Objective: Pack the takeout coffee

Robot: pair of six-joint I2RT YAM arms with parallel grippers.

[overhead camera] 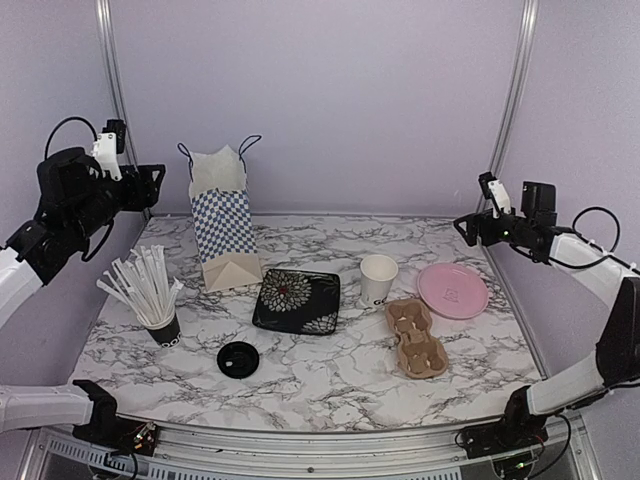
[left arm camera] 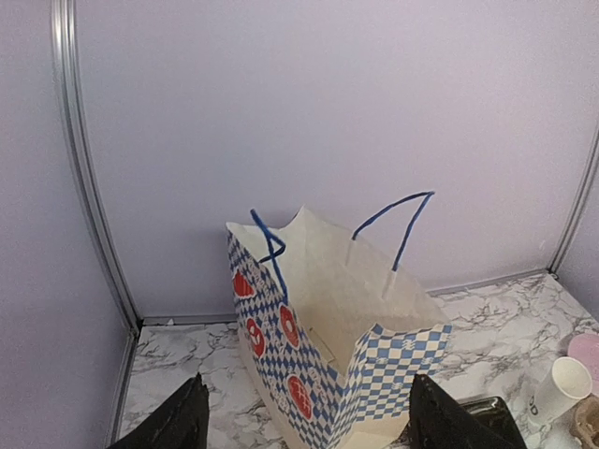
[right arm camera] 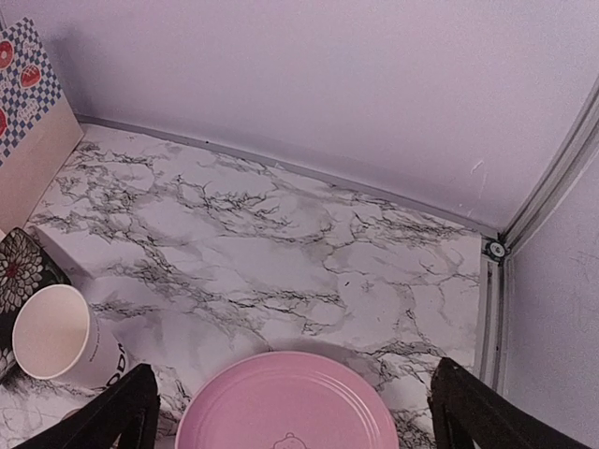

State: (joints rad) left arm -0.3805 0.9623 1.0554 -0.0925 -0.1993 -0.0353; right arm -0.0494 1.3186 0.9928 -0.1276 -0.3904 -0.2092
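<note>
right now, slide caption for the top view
Before packing: white cup uncapped, black lid loose on table, checkered bag and cardboard carrier nearby.

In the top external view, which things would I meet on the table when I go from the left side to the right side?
black cup of straws → checkered paper bag → black floral plate → white paper cup → pink plate

White cup point(overhead camera: 378, 279) upright btwn black floral plate point(overhead camera: 296, 301) & pink plate point(overhead camera: 453, 291), black lid point(overhead camera: 238, 359) well apart
</note>
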